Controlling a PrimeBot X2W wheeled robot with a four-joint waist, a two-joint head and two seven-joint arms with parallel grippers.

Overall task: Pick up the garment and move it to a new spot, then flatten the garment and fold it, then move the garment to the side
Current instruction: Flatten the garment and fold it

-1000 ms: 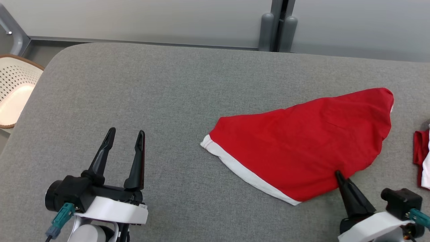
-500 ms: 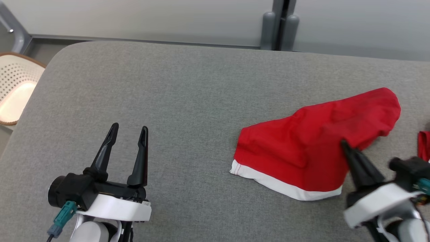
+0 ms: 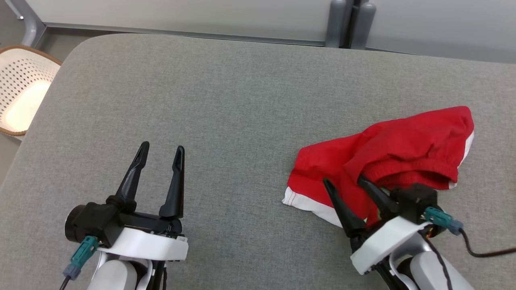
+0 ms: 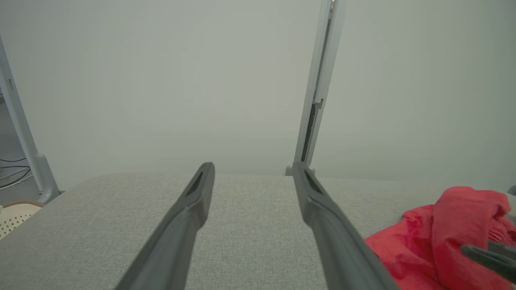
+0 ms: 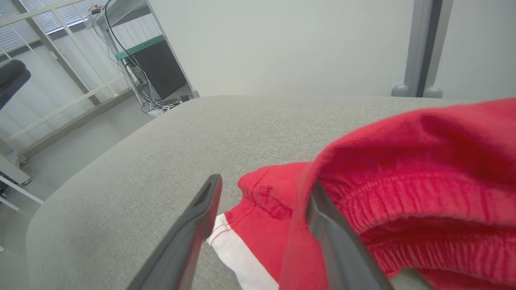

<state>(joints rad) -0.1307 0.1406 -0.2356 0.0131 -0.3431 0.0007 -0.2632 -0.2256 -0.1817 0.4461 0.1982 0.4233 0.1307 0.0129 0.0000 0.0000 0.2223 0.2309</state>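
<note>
The red garment [image 3: 403, 149] w/ a white edge lies bunched up on the right part of the grey table [image 3: 225, 92]. The right gripper [image 3: 344, 183] is at its near side, fingers spread apart. One finger pokes under the stretchy waist fold & the other is over red cloth. The left gripper [image 3: 162, 147] is spread too, over bare table, well apart from the garment. A white basket [image 3: 16, 76] w/ holes sits off the table's left side; its pale bottom shows.

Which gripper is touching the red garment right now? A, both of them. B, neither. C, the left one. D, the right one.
D: the right gripper is open at the near edge of the red garment, with fabric draped over one of its fingers, while the left gripper sits apart from it over the grey surface.
</note>
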